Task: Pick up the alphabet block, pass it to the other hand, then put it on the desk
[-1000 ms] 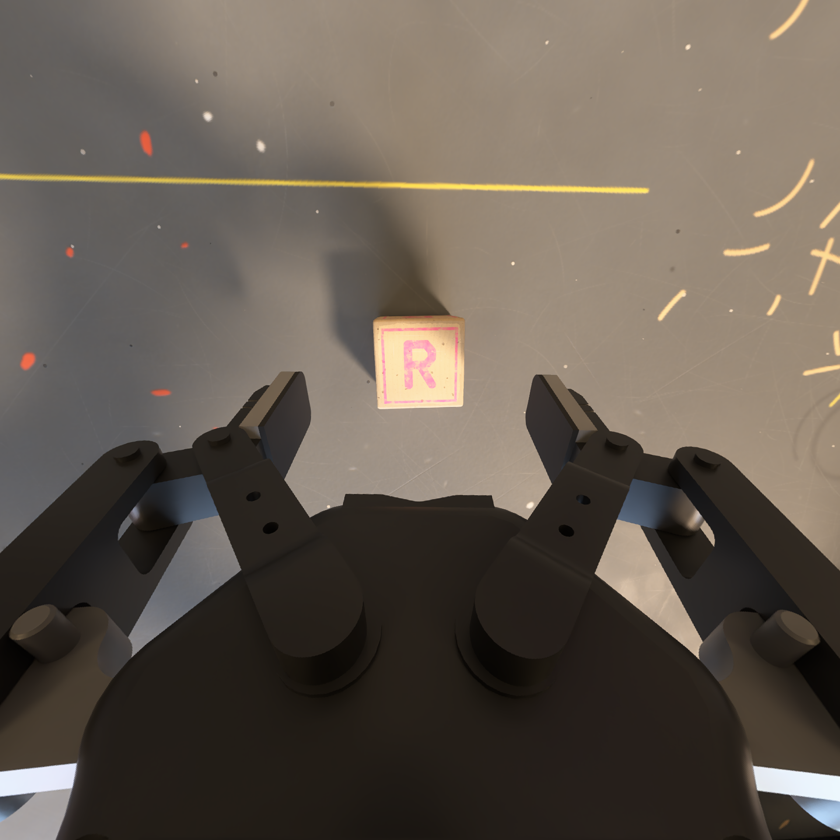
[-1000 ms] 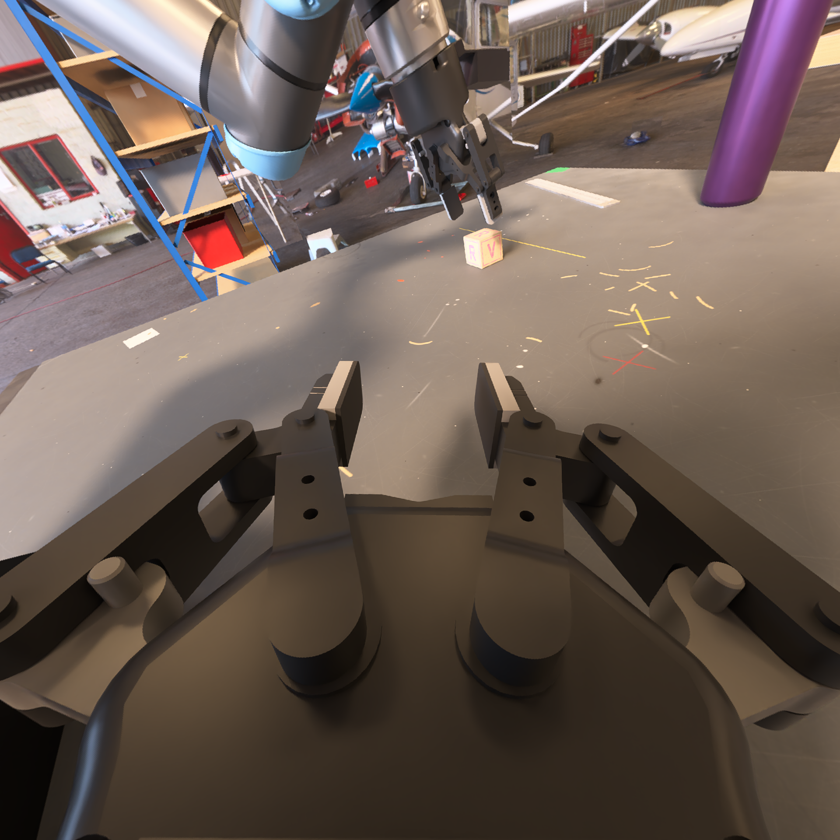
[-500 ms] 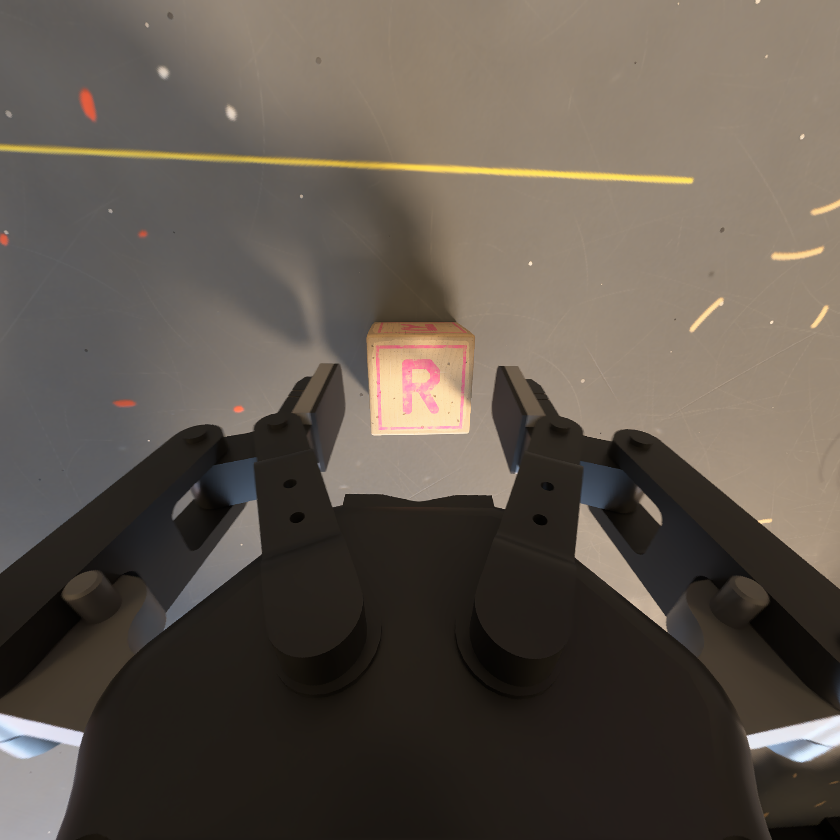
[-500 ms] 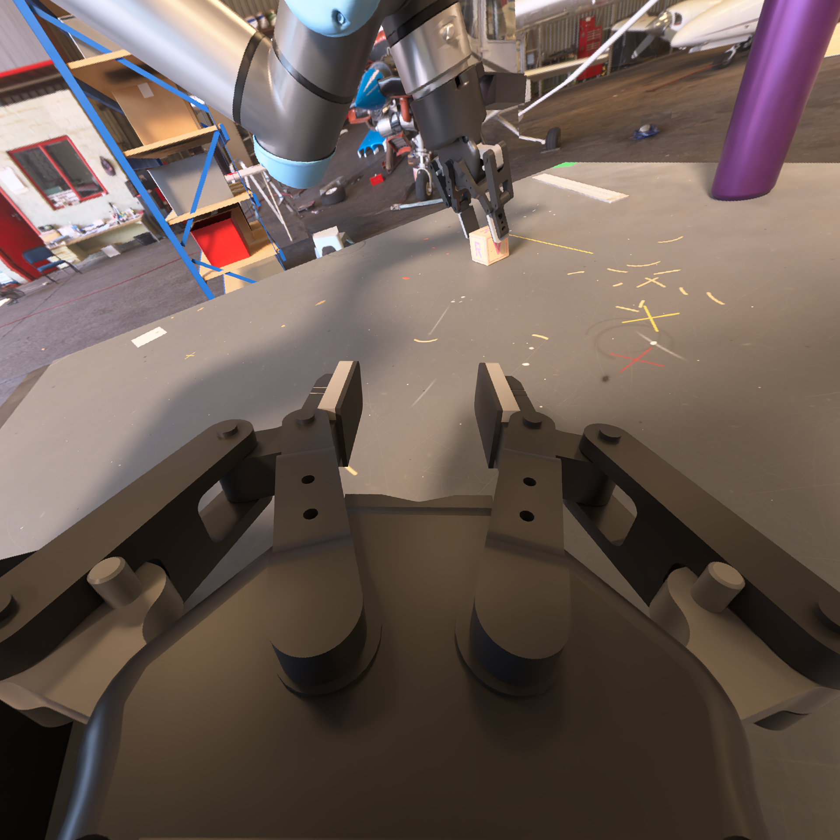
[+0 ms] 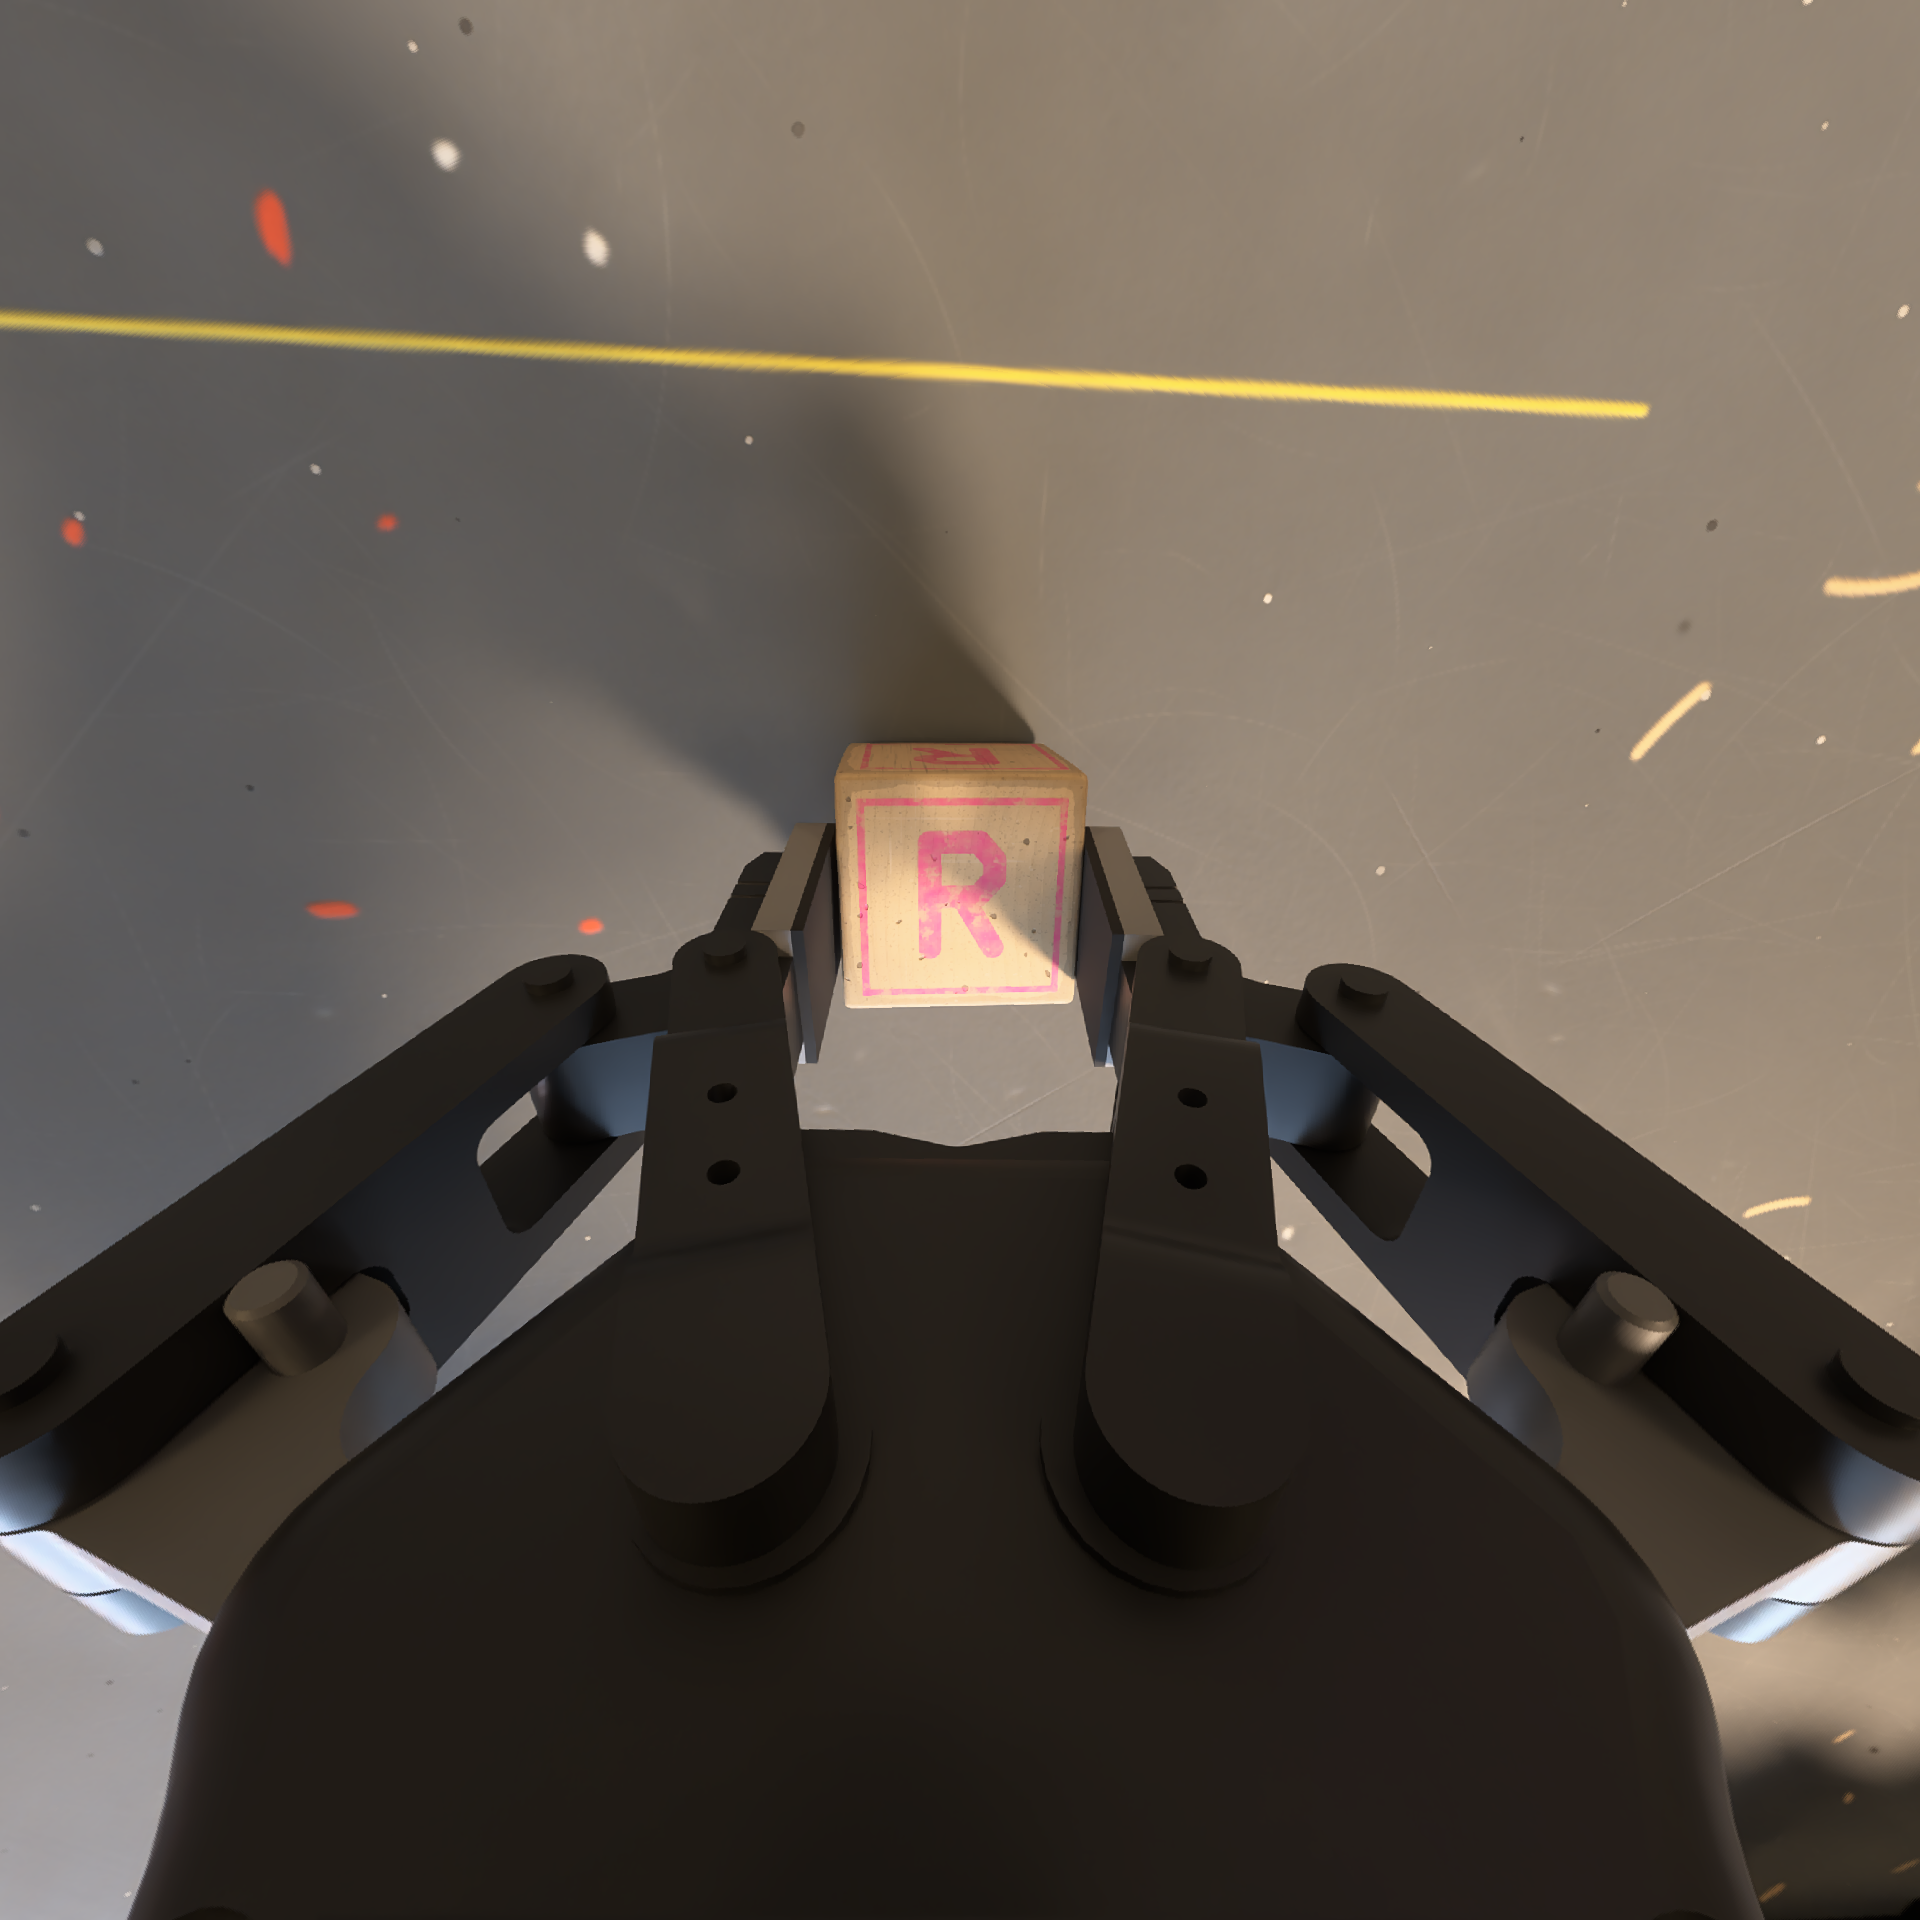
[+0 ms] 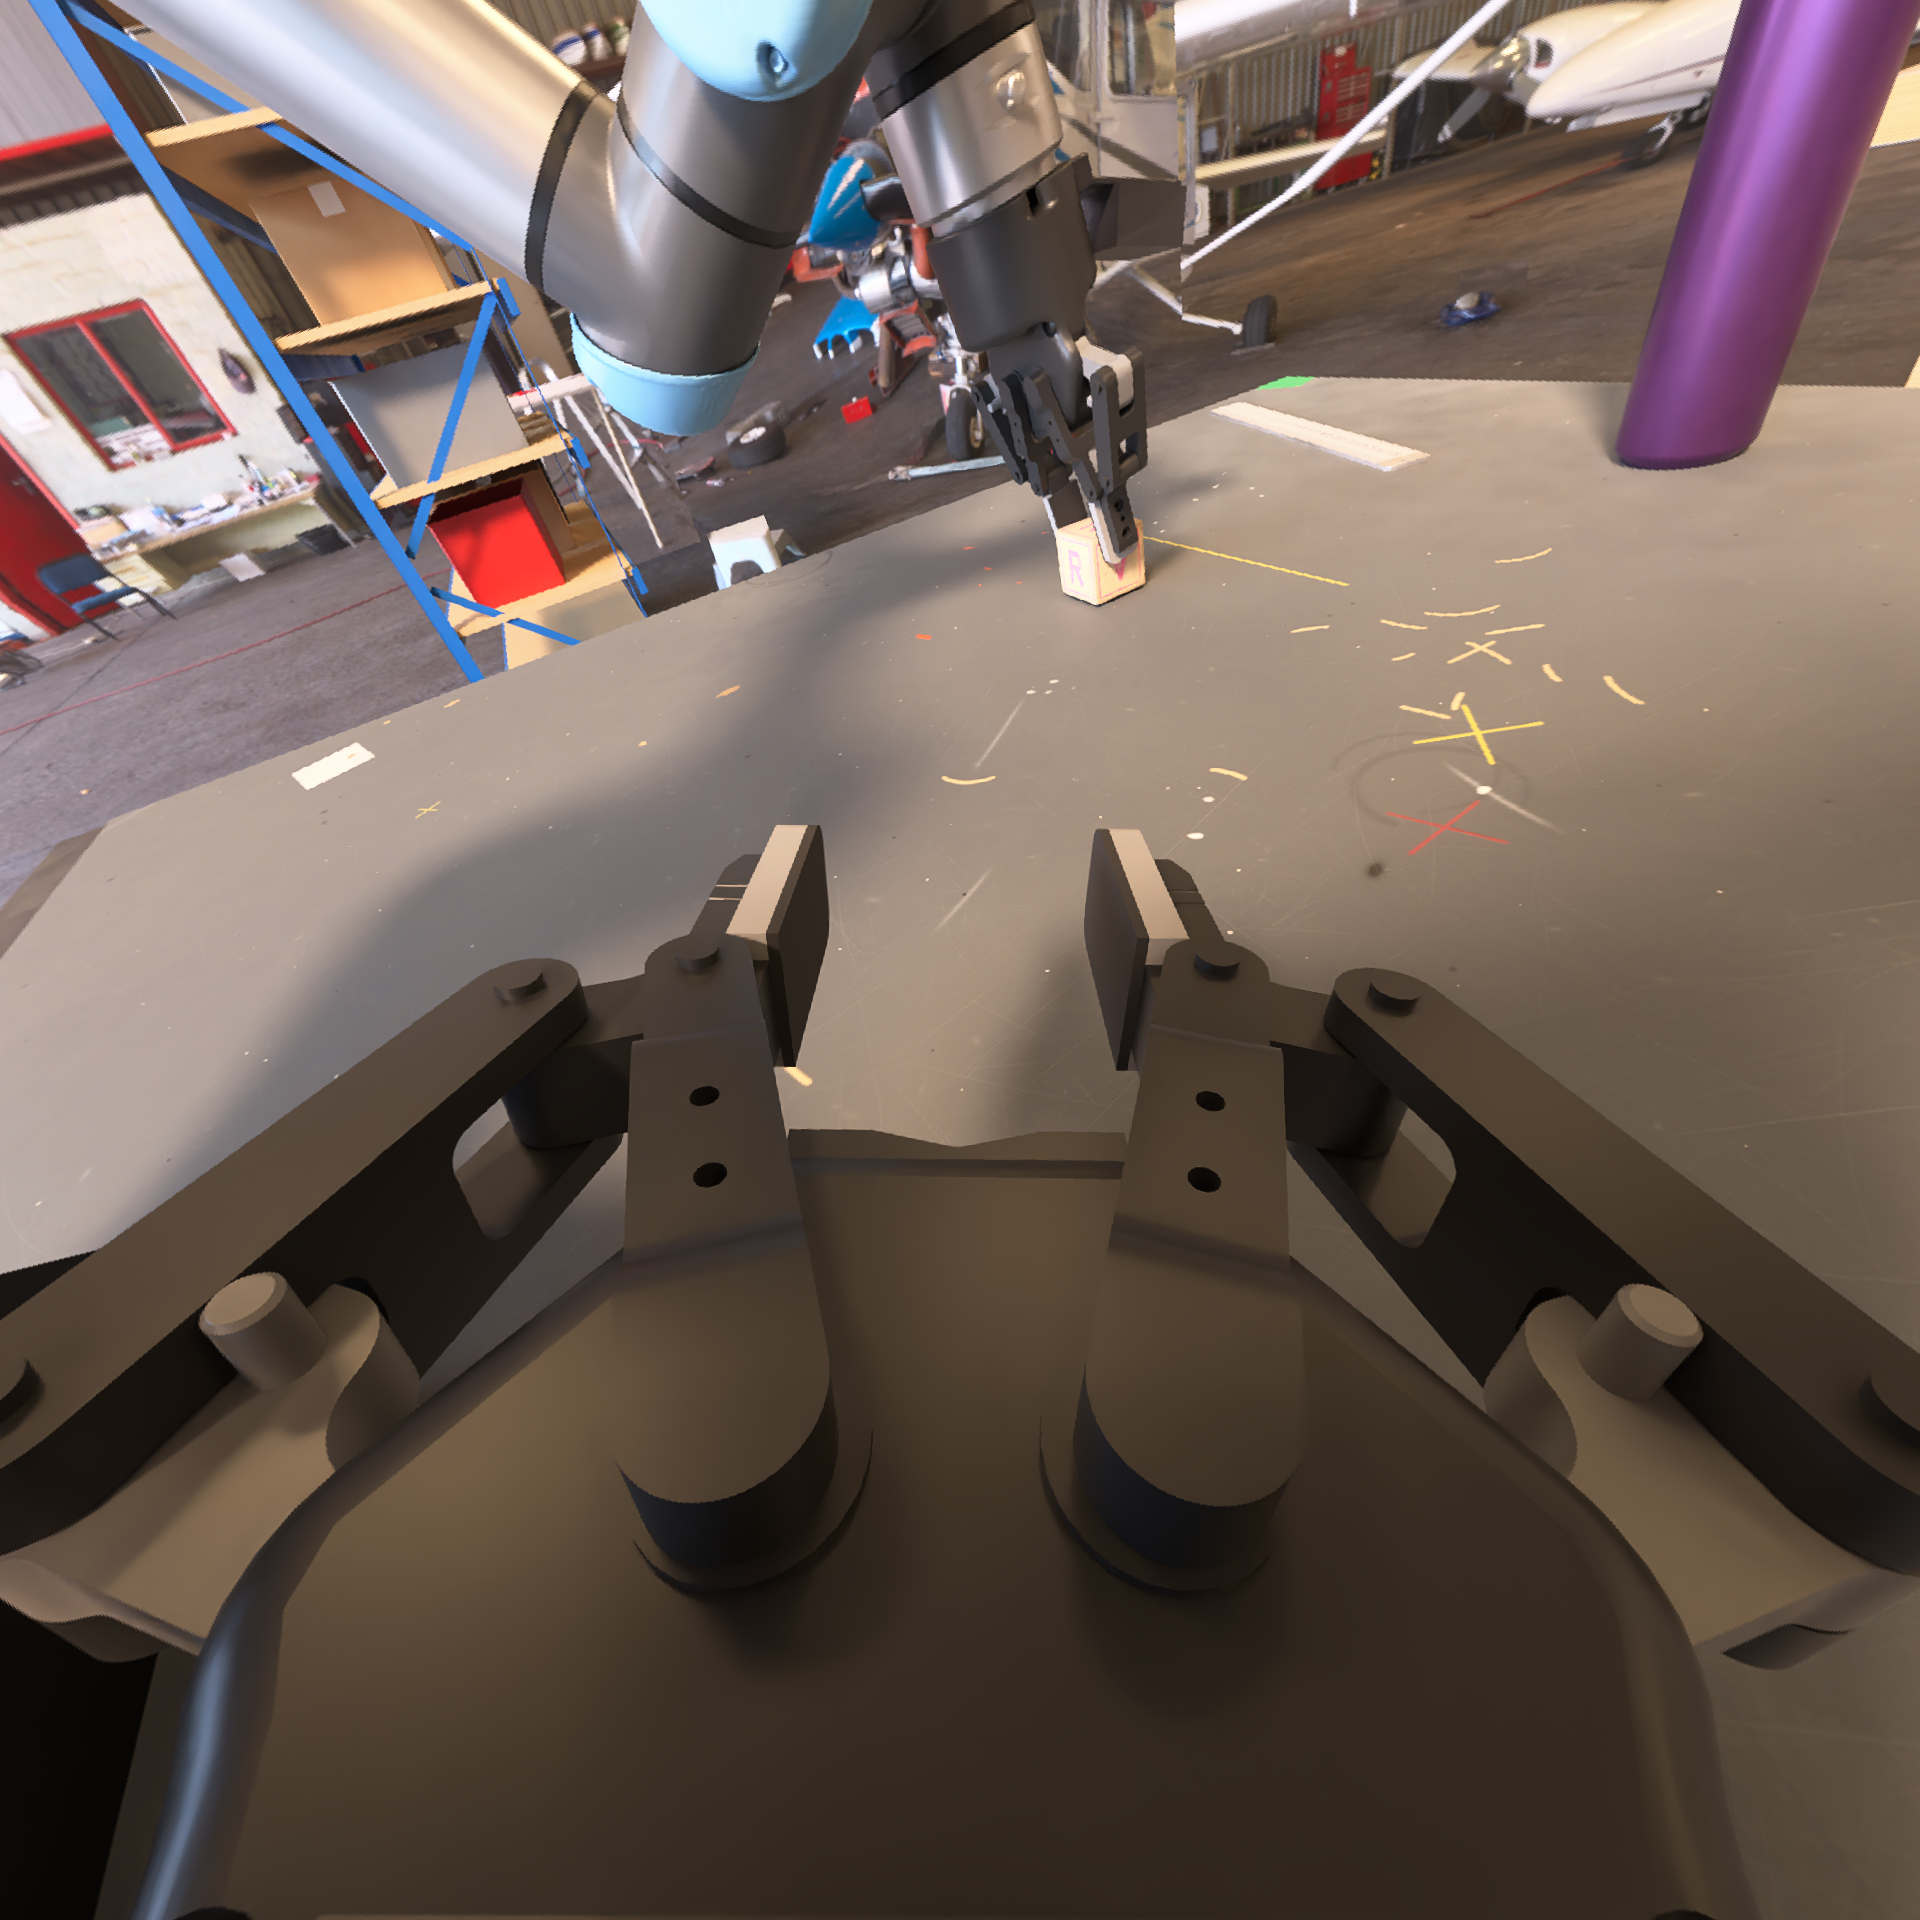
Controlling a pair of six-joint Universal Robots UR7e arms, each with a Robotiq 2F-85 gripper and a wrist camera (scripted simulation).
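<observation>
The alphabet block [image 5: 961,894] is a pale wooden cube with pink printed faces, standing on the grey desk [image 5: 1403,644]. My left gripper [image 5: 958,868] has come down over it, and its two pads press against the block's left and right sides. In the right wrist view the block [image 6: 1081,569] sits on the desk at the far side with the left gripper [image 6: 1091,514] closed around it from above. My right gripper [image 6: 956,904] is open and empty, low over the near part of the desk [image 6: 1455,1039].
A purple column [image 6: 1756,229] stands at the desk's far right corner. The left arm [image 6: 665,208] reaches in from the upper left. A yellow line [image 5: 935,369] and scattered paint marks [image 6: 1475,727] cover the desk. Blue shelving [image 6: 416,416] stands beyond the desk's far edge.
My left gripper has come down around the block and its fingers have closed from wide open onto the block's sides. The right gripper has not moved.
</observation>
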